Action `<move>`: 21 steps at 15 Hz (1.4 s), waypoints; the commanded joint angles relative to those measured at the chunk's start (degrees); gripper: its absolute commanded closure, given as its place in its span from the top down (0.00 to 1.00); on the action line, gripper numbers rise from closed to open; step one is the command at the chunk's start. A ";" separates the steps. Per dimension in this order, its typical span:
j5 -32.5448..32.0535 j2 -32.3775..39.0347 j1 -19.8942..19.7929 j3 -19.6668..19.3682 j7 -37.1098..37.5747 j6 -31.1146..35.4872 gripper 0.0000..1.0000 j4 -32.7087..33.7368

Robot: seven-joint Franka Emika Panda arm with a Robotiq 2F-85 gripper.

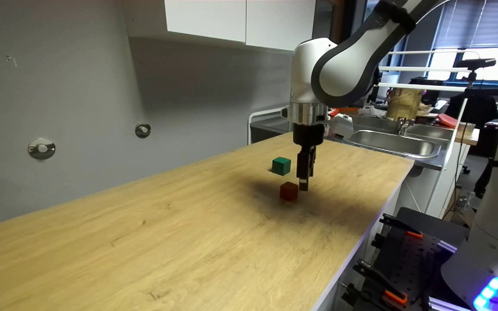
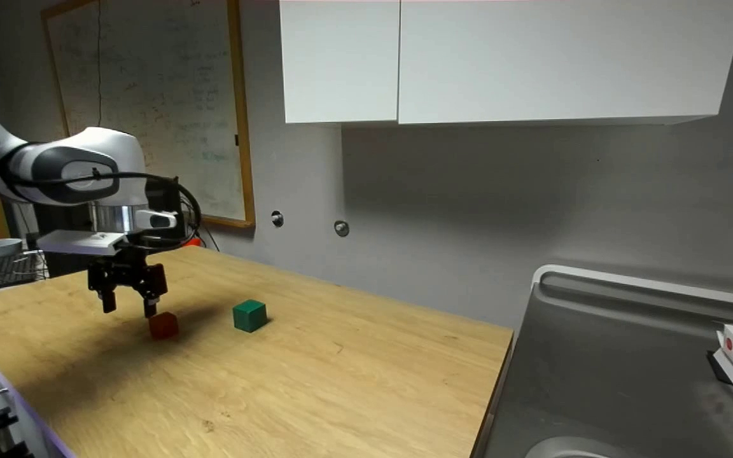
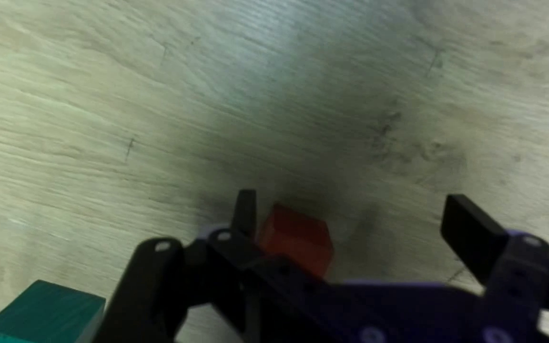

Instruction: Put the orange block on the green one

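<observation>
Nearest of all in the wrist view is the gripper [image 3: 353, 221], dark and a little blurred across the bottom of the frame, its fingers [image 3: 474, 233] well apart and clamped on nothing. Low in the frame, just right of the middle, the orange block [image 3: 299, 233] shows through the gap, crowded toward the finger on the left and partly hidden by the gripper's body; whether finger and block touch, I cannot tell. The green block [image 3: 42, 310] sits in the lower left corner, cut by the bottom edge. In both exterior views the blocks rest on the table [image 1: 145, 259] with a clear gap between them, orange not yet on green, and the gripper hangs close by the orange one. The step in hand looks like lining up for the grasp; lift, carry and placing are all to do. What the next move seems to need is a small sideways shift, so that the orange block lies midway between the fingers, and perhaps a slight turn, as its sides look skewed to them. After that, a straight descent with both fingers clear of the block, then closing. Going down from this spot might set a finger on its top.
</observation>
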 commanded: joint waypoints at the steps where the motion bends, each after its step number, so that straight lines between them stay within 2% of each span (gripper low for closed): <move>1: 0.46 8.63 -0.66 1.42 2.69 1.67 1.00 6.99; 6: 0.04 16.48 -1.72 1.14 4.58 1.98 1.00 12.42; 7: -0.07 17.70 -2.13 0.89 4.81 2.15 0.75 12.90; 8: -0.18 18.73 -2.49 0.74 5.10 2.02 0.75 13.44; 14: -1.19 19.63 -3.84 0.19 6.66 1.62 0.28 14.78; 18: -2.33 17.16 -3.62 0.07 8.18 0.83 0.18 15.78; 21: -4.35 15.71 -3.53 -0.21 9.37 -0.18 0.18 17.70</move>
